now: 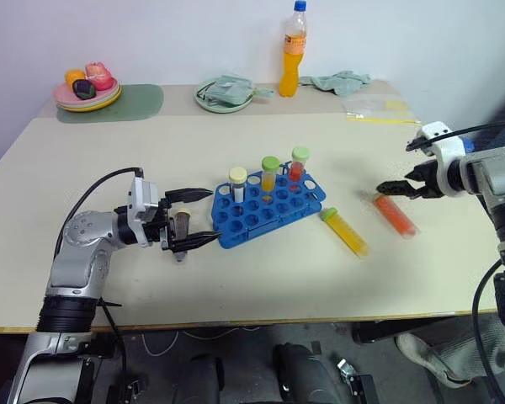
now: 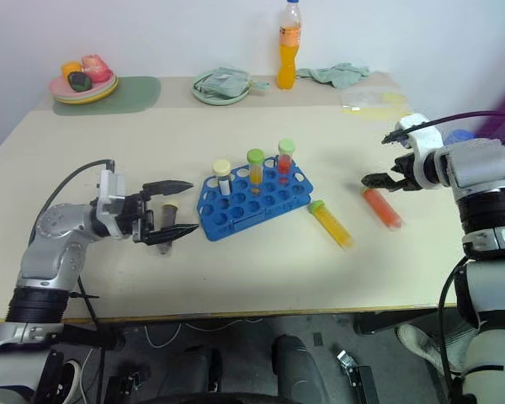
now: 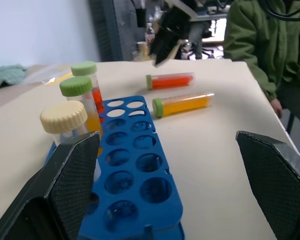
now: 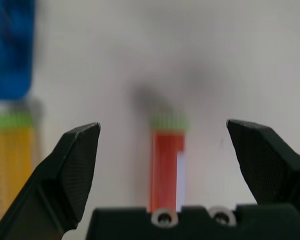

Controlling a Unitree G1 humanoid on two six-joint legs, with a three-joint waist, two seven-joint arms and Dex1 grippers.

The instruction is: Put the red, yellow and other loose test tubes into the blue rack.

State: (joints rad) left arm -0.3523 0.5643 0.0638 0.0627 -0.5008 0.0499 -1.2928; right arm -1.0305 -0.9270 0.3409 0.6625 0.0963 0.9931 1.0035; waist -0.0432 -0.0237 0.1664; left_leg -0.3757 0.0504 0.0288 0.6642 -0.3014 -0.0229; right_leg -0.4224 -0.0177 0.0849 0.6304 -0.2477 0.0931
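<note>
The blue rack sits mid-table with three capped tubes upright in its far row: cream-capped, yellow and red. Two loose test tubes lie to its right, a yellow one and a red-orange one. My right gripper hangs open just over the red-orange tube's green-capped end, straddling it without touching. My left gripper is open, pointing at the rack's left end. A small dark tube lies on the table beneath its fingers.
Along the far edge stand an orange drink bottle, a plate holding a cloth, a plate of toy fruit on a green mat, a crumpled cloth and a plastic bag. A person in a green jacket sits beyond the table's right end.
</note>
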